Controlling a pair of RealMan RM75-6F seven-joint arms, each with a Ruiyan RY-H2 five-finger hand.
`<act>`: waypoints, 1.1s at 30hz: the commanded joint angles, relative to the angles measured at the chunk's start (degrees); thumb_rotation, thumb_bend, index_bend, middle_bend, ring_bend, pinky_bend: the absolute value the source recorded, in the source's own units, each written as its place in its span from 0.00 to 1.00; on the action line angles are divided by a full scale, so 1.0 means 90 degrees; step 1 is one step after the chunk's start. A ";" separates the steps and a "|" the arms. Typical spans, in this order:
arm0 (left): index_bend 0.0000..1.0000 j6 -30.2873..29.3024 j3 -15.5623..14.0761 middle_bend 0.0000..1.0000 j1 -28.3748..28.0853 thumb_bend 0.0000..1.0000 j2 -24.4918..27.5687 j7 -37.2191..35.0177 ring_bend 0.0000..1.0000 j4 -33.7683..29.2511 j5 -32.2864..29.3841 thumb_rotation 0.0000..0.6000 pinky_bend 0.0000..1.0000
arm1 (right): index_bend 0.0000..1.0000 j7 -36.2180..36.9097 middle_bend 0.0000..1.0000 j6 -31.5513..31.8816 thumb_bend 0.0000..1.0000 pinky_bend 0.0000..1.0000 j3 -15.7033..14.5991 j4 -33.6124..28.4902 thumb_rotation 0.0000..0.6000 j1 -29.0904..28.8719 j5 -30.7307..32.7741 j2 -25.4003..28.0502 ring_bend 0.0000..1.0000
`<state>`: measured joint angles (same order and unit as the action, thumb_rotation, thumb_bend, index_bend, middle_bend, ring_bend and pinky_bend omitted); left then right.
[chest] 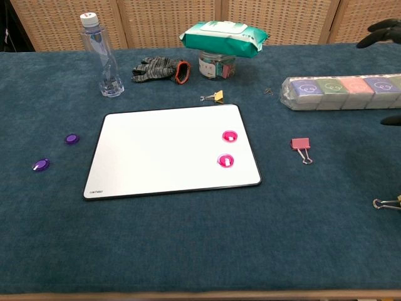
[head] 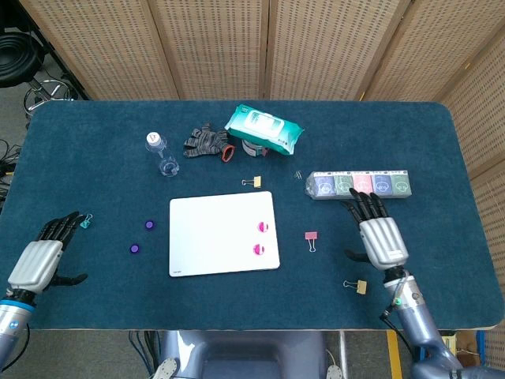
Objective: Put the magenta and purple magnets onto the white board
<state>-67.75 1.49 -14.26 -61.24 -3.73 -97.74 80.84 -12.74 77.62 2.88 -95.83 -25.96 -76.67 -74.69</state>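
Wicker screens are standing behind a surface (head: 410, 142) covered in dark blue cloth, and the white board (head: 213, 237) is lying flat near its middle. Two magenta magnets (head: 263, 227) are already sitting on the board close to its right edge, one just in front of the other. Two purple magnets (head: 150, 225) are lying on the cloth just left of the board, apart from each other and from its rim.

Those purple discs are looking small, flat, hard and glossy, so I am judging them light but slippery and awkward to lift off the cloth; pinching the rim between thumb and fingertip seems the best hold, and they will likely snap onto the board once close.

Well left of the board, the left robot hand (head: 38, 262) is hovering with fingers spread, holding nothing. Well right of the board, the right robot hand (head: 381, 237) is likewise spread and empty.
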 commanded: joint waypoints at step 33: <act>0.37 0.1197 0.0434 0.00 -0.1236 0.28 -0.1846 0.2457 0.00 0.0772 -0.2376 1.00 0.00 | 0.16 0.2162 0.00 0.1738 0.00 0.00 -0.0595 -0.0277 1.00 0.2235 -0.1239 0.1367 0.00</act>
<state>-57.41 5.53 -24.97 -77.37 17.94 -91.29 59.90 6.65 93.39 -2.58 -98.29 -5.93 -87.91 -62.44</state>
